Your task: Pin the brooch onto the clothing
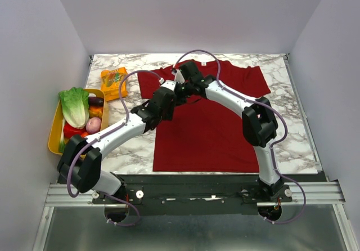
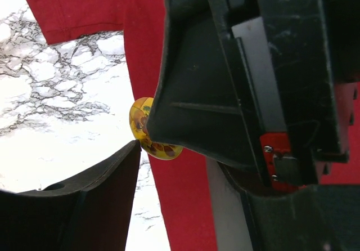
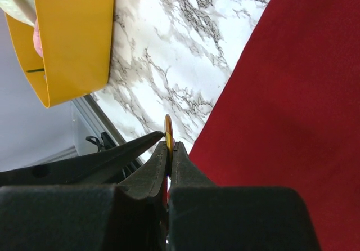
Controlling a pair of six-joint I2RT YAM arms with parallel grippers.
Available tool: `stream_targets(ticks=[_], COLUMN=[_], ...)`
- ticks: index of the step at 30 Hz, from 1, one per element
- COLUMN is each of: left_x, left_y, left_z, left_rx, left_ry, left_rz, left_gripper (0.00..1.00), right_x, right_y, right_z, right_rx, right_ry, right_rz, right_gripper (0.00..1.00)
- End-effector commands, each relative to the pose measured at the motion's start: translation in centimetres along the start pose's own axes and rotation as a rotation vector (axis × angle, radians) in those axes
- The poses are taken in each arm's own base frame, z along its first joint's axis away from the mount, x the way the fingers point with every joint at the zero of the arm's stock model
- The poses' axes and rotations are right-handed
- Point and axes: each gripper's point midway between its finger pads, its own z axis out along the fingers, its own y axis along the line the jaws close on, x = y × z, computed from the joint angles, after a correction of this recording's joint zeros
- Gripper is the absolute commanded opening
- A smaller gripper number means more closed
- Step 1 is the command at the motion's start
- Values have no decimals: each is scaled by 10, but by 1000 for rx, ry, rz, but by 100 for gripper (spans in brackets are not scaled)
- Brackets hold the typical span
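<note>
Right at clothing (image 3: 281, 121) edge — brooch (image 3: 168, 128) tight in right gripper (image 3: 169, 146), left gripper (image 1: 170, 97) agape alongside.

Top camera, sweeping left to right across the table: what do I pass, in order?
Yellow tray of vegetables → orange snack packet → dark red T-shirt.

White link shells and black joint housings form the left arm (image 1: 121, 130) and right arm (image 1: 233, 98); a lilac cable (image 1: 198, 52) loops along each. The right gripper (image 3: 169, 148) has matte-black tapered jaws; behind the jaws sits a red bracket (image 2: 275, 144) with small silver screws (image 2: 266, 148).
</note>
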Motion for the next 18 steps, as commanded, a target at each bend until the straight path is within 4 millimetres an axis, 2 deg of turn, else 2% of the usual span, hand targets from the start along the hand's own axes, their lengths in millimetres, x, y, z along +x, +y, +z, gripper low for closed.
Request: stream_targets(ticks=[1,7,13,15,17,18], left_x=[-11,-11,-14,-17,-17,-18], left_y=[6,8,16,19,21,23], left_z=[5,15,16,15,15,15], left_rx=[-70,-130,-203,-223,-242,-249], left_ry=[-23,-22,-38,-50,-54,-56], left_rz=[28,56,82,90,96,99], left_gripper=[57,51,43,33,27,17], right_x=[1,8,14,18,20,24], right_y=[20,26,27,27,27,27], right_z=[-13,-15,-16,-15,-14,-14], right_rx=[-55,-112,-124,-134,-144,-152], right_ry=[-5,20,39,56,63,75], right_rz=[-23,-12,-12,-9,-8,-6], right_gripper=[2,3,4,4,5,6])
